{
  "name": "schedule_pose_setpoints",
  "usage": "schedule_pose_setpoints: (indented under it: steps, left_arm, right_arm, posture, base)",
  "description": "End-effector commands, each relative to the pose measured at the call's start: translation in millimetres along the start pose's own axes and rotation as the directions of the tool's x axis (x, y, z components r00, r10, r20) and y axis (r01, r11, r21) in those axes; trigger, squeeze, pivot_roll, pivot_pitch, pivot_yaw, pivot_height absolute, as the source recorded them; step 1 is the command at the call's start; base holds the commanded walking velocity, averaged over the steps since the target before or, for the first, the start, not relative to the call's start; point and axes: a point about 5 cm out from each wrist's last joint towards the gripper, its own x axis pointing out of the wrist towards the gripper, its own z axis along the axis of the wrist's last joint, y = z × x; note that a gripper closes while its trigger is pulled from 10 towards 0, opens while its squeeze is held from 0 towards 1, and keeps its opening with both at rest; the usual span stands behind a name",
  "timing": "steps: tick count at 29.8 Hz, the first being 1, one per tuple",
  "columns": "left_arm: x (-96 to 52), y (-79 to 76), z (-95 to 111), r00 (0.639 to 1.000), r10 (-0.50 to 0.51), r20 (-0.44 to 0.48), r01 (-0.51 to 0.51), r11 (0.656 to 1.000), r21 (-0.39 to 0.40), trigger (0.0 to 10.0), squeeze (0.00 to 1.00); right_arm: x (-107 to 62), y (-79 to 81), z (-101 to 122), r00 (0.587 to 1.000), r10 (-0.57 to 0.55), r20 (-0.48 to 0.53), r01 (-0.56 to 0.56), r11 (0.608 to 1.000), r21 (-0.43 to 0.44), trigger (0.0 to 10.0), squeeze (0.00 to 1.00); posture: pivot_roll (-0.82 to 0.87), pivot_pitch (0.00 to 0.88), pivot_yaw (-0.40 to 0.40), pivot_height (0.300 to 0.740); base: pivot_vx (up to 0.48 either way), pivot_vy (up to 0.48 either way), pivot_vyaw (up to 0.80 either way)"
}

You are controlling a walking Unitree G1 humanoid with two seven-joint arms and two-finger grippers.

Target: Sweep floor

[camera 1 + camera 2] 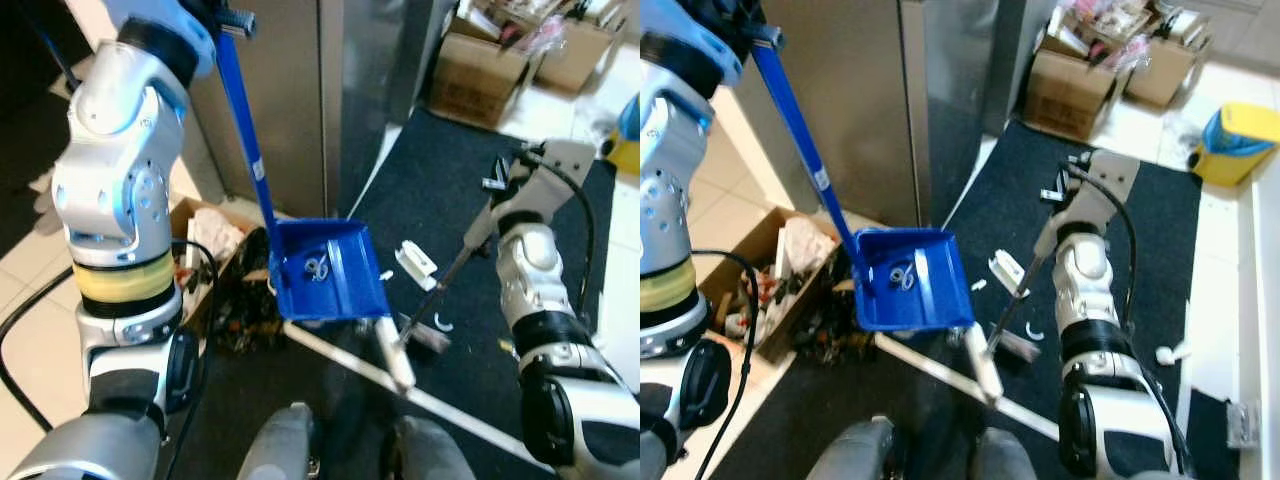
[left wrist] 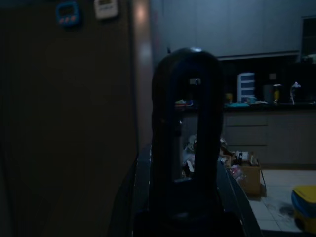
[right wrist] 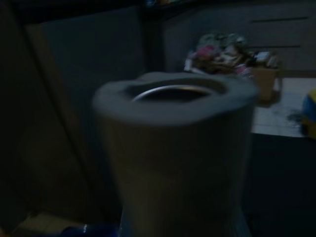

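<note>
Centre of the frame, the blue dustpan (image 1: 330, 270) is held above the dark mat (image 1: 450, 200) with a few scraps already inside, so part of the job looks done. White bits (image 1: 415, 262) lie just right of it, yet to be swept. Upper left, the left gripper (image 1: 215, 15) clamps the dustpan's long handle. Right gripper (image 1: 500, 185) holds the broom stick (image 1: 440, 285); its finger spread I can't tell

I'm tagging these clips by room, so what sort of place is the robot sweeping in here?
Probably a home kitchen, rather cluttered. A tall steel-fronted appliance, likely a fridge, stands ahead on pale tiles beside a dark mat. The left wrist view shows a counter with cabinets, and open cardboard boxes of odds and ends sit about.
</note>
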Motion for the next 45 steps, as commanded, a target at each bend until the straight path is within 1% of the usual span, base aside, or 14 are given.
schedule_pose_setpoints:
  steps: [1,10,13,18,19,27,28,32,34,37,39,42,45]
  left_arm:
    - [-0.5,-1.3,10,0.999,-0.006,0.037,0.005,1.0,0.03,10.0,0.0]
    - [-0.3,-2.3,10,0.999,-0.009,0.035,0.008,1.0,0.028,10.0,0.0]
    - [-0.9,-2.4,9,0.999,-0.015,0.029,0.014,0.999,0.031,10.0,0.0]
    - [-2.0,-4.4,6,0.999,-0.045,0.026,0.044,0.999,0.031,10.0,0.0]
    - [-3.0,-5.8,4,0.998,-0.057,0.02,0.056,0.998,0.041,10.0,0.0]
    - [-6.6,-13.4,-4,0.988,-0.154,-0.002,0.154,0.985,0.081,10.0,0.0]
    - [-6.8,-15.4,-6,0.983,-0.186,-0.012,0.186,0.976,0.113,10.0,0.0]
    - [-4.8,-17.2,-8,0.973,-0.228,-0.016,0.228,0.96,0.162,10.0,0.0]
    - [-1.2,-20.6,-11,0.963,-0.269,-0.015,0.267,0.947,0.181,10.0,0.0]
    - [5.3,-34.2,-18,0.924,-0.381,-0.027,0.379,0.907,0.183,10.0,0.0]
    - [7.3,-37.0,-19,0.916,-0.401,-0.024,0.399,0.9,0.178,10.0,0.0]
    - [16.2,-43.5,-21,0.895,-0.446,-0.008,0.44,0.881,0.175,10.0,0.0]
    - [17.9,-44.6,-21,0.891,-0.454,-0.005,0.447,0.877,0.175,10.0,0.0]
  right_arm:
    - [3.1,-4.9,8,0.999,-0.016,0.039,0.016,1.0,-0.004,10.0,0.0]
    - [3.7,-3.1,9,0.999,-0.003,0.045,0.003,1.0,-0.004,10.0,0.0]
    - [3.7,-2.2,9,0.999,-0.007,0.048,0.008,1.0,-0.016,10.0,0.0]
    - [3.4,-2.9,9,0.999,-0.012,0.053,0.015,0.999,-0.052,10.0,0.0]
    - [3.2,-3.1,9,0.998,-0.014,0.055,0.017,0.998,-0.058,10.0,0.0]
    - [2.0,-3.8,8,0.998,-0.016,0.056,0.02,0.998,-0.064,10.0,0.0]
    - [1.9,-4.1,8,0.998,-0.017,0.056,0.021,0.998,-0.066,10.0,0.0]
    - [1.8,-3.7,7,0.998,-0.018,0.057,0.021,0.997,-0.067,10.0,0.0]
    - [1.7,-2.9,7,0.998,-0.016,0.056,0.02,0.998,-0.066,10.0,0.0]
    - [0.9,-1.2,6,0.998,-0.012,0.054,0.015,0.998,-0.065,10.0,0.0]
    - [0.7,-0.9,5,0.998,-0.011,0.054,0.014,0.998,-0.064,10.0,0.0]
    - [-0.4,-0.5,5,0.998,-0.014,0.055,0.017,0.998,-0.062,10.0,0.0]
    - [-0.6,-0.4,5,0.998,-0.015,0.056,0.018,0.998,-0.061,10.0,0.0]
  posture:
    - [0.01,0.0,0.045,0.74]
    - [0.01,0.0,0.045,0.74]
    - [0.01,0.0,0.047,0.74]
    - [0.02,0.0,0.049,0.74]
    - [0.02,0.0,0.05,0.74]
    - [0.02,0.007,0.052,0.74]
    - [0.02,0.008,0.053,0.74]
    - [0.02,0.009,0.054,0.74]
    - [0.02,0.016,0.054,0.74]
    - [0.02,0.025,0.059,0.74]
    - [0.02,0.025,0.059,0.74]
    - [0.01,0.03,0.071,0.74]
    - [0.01,0.031,0.076,0.74]
  base:
    - [0.48,0.0,0.0]
    - [0.473,0.0,0.0]
    - [0.3,0.0,0.0]
    - [0.0,0.0,0.0]
    - [0.0,0.0,0.0]
    - [0.0,0.0,0.0]
    - [0.0,0.0,0.0]
    - [0.0,0.0,0.0]
    - [0.0,0.0,0.0]
    - [0.0,0.0,0.0]
    - [0.0,0.0,0.0]
    - [0.0,0.0,0.0]
    - [0.0,0.0,0.0]
